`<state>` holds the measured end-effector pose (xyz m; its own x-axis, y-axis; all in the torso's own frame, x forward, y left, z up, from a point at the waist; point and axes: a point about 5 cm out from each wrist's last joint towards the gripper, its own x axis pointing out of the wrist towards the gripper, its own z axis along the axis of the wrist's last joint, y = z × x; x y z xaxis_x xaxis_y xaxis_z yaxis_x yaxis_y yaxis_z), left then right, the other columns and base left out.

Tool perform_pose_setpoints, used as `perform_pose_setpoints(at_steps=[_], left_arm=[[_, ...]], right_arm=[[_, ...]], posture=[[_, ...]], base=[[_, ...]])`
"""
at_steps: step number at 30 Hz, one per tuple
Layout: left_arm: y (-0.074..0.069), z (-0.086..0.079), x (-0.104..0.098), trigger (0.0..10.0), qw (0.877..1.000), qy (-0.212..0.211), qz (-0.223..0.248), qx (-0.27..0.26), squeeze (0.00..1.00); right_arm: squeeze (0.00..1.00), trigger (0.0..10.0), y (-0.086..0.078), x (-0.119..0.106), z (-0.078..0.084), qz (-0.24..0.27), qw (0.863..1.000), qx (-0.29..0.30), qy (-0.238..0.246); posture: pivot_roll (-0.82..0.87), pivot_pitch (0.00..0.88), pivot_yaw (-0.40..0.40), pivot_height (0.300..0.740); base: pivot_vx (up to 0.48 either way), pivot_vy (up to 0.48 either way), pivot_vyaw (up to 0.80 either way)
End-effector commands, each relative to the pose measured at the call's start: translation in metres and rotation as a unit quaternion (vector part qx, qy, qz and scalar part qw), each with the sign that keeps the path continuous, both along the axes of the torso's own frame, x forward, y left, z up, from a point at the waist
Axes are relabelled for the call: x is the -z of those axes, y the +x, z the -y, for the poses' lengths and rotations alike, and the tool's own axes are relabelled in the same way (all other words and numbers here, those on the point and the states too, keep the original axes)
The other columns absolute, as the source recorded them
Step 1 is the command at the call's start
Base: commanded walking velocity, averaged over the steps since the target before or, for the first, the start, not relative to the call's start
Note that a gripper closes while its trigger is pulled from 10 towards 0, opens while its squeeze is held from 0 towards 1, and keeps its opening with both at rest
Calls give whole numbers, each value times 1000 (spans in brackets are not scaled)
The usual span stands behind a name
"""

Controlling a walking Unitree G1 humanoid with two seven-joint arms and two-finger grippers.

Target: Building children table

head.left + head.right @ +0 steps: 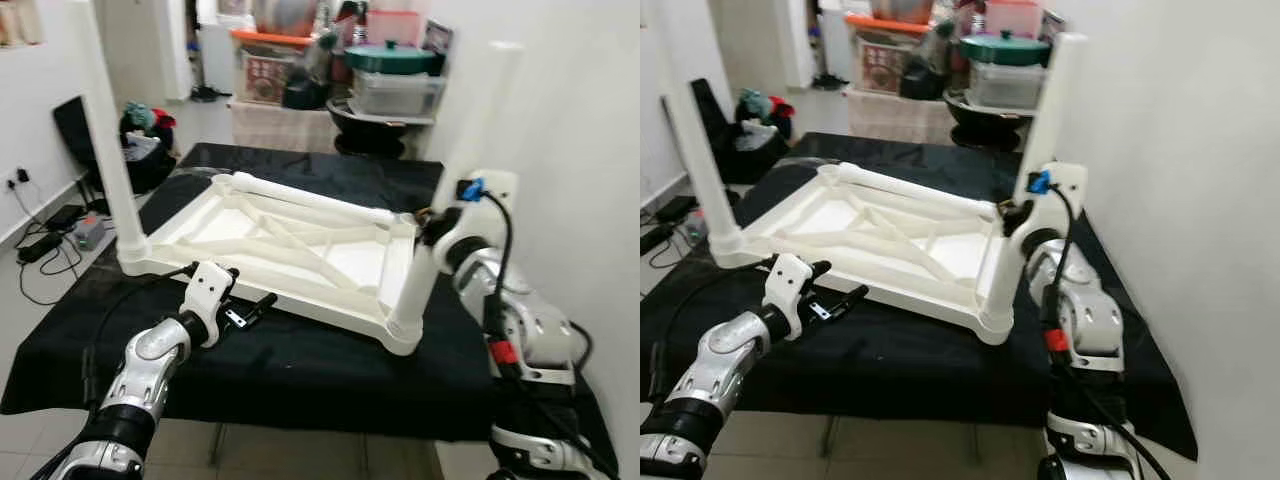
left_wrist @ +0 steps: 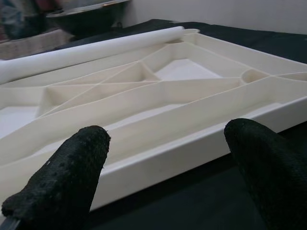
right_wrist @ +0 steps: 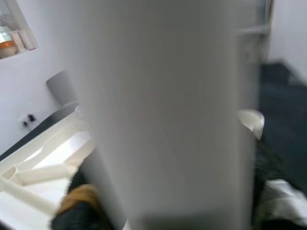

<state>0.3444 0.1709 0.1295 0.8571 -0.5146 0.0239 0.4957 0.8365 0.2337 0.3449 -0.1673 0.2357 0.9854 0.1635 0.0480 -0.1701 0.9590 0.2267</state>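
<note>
A white children's table top lies upside down on a black-covered table. One white leg stands upright in its near left corner. Another leg stands in the near right corner. A third loose leg lies along the far rim. My right gripper is shut on the right leg about halfway up; in the right wrist view that leg sits close between the fingers. My left gripper hovers open just before the top's front rim, its fingertips apart with nothing between them.
A white wall runs close along the right side. Behind the table stand storage boxes, a green-lidded pot and a black basin. Cables and a power strip lie on the floor at left, beside a dark bag.
</note>
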Motion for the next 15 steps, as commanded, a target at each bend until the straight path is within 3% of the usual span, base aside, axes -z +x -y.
perform_pose_setpoints(at_steps=[1, 2, 3, 4, 5, 6, 7, 11, 15], left_arm=[[0, 2, 1, 10000, 1000, 5, 0, 3, 0], [0, 2, 1, 10000, 1000, 5, 0, 3, 0], [0, 0, 1, 10000, 1000, 4, -1, 3, 0], [0, 0, 1, 10000, 1000, 4, -1, 3, 0], [-1, -1, 2, 10000, 1000, 5, -2, 5, 0], [-1, -1, 2, 10000, 1000, 5, -3, 6, 0], [-1, -1, 2, 10000, 1000, 6, -3, 8, 0], [0, -2, 0, 10000, 1000, 5, -1, 7, 0], [0, -4, 0, 10000, 1000, 5, 0, 3, 0]], right_arm=[[1000, 10000, 3, -11, -1, 16, 1000, -16, 13], [1000, 10000, 3, -14, -2, 20, 999, -24, 16], [0, 10000, 1, -22, -8, 37, 995, -88, 15], [0, 10000, -1, -27, -11, 48, 990, -134, 14], [0, 10000, -16, -30, -18, 68, 962, -265, 2], [0, 10000, -30, -31, -22, 76, 932, -355, -5], [0, 10000, -55, -22, -21, 83, 867, -487, -62], [0, 10000, -56, -18, -21, 73, 858, -500, -91], [0, 10000, -59, -22, -28, 71, 840, -532, -86]], posture=[[38, 0, -54, 740], [38, 0, -54, 740], [45, 0, -57, 740], [45, 0, -54, 740], [45, 0, -54, 740], [45, 0, -54, 740], [60, 0, -65, 740], [66, 0, -70, 740], [66, 0, -68, 740]], base=[[0, 0, 0], [0, 0, 0], [0, 0, 0], [0, 0, 0], [0, 0, 0], [0, 0, 0], [0, 0, 0], [0, 0, 0], [0, 0, 0]])
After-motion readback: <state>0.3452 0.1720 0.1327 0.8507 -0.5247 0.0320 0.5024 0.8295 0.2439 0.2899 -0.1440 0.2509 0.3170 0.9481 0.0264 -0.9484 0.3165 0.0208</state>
